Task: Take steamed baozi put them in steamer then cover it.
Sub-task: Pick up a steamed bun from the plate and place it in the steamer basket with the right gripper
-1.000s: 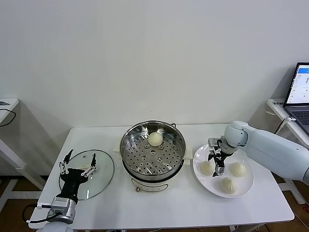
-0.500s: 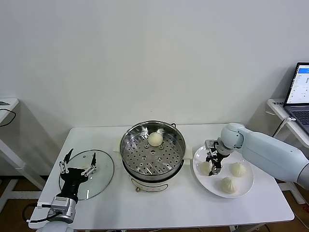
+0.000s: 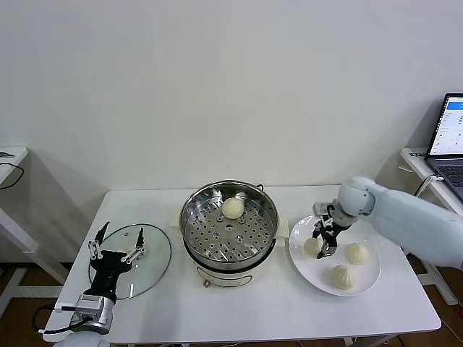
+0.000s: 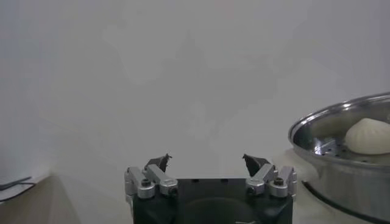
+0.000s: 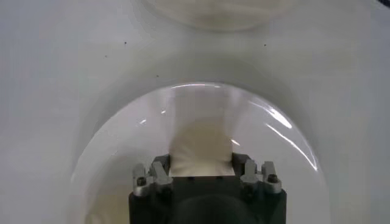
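Observation:
The steamer (image 3: 266, 235) stands mid-table with one baozi (image 3: 232, 208) on its perforated tray; both also show in the left wrist view, steamer (image 4: 341, 176) and baozi (image 4: 368, 135). A white plate (image 3: 364, 280) to its right holds two loose baozi (image 3: 356, 253) (image 3: 341, 276). My right gripper (image 3: 323, 243) is over the plate's left part, shut on a third baozi (image 3: 312, 246). In the right wrist view that baozi (image 5: 201, 143) fills the gap between the fingers of the gripper (image 5: 201, 159), above the plate (image 5: 280, 158). My left gripper (image 3: 116, 242) (image 4: 207, 161) is open and empty.
A flat glass lid (image 3: 155, 253) lies on the table left of the steamer, under my parked left gripper. A laptop (image 3: 450, 137) stands on a side table at the far right. The table's front strip is bare white.
My right gripper shifted slightly left onto the plate's left baozi, then back right and a little up with the baozi between its fingers. The left arm has not moved.

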Available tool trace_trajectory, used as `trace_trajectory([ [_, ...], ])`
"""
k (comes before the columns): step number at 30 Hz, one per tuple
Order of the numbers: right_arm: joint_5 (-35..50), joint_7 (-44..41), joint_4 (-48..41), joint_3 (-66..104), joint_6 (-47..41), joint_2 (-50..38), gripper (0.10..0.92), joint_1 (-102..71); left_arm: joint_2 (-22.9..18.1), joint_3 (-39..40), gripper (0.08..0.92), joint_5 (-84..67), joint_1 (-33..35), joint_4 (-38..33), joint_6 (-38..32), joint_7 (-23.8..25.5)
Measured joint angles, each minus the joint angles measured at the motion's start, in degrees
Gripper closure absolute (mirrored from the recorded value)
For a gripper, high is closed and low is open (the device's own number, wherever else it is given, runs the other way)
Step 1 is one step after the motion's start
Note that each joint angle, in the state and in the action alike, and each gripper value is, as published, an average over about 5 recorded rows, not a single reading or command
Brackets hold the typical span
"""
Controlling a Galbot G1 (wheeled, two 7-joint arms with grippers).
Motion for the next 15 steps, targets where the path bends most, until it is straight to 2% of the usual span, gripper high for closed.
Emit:
trace_trajectory([
  [8, 9.01, -0.93, 7.61, -10.78, -2.26, -1.99, 0.354, 17.02, 0.55, 0.03, 0.177, -0.01, 0.32, -0.66, 0.22, -0.02],
  [15, 17.42, -0.02, 13.28, -17.05, -5.98, 0.6, 0.347, 29.08, 1.07, -0.09, 0.177, -0.06, 0.83, -1.45, 0.29, 0.07],
])
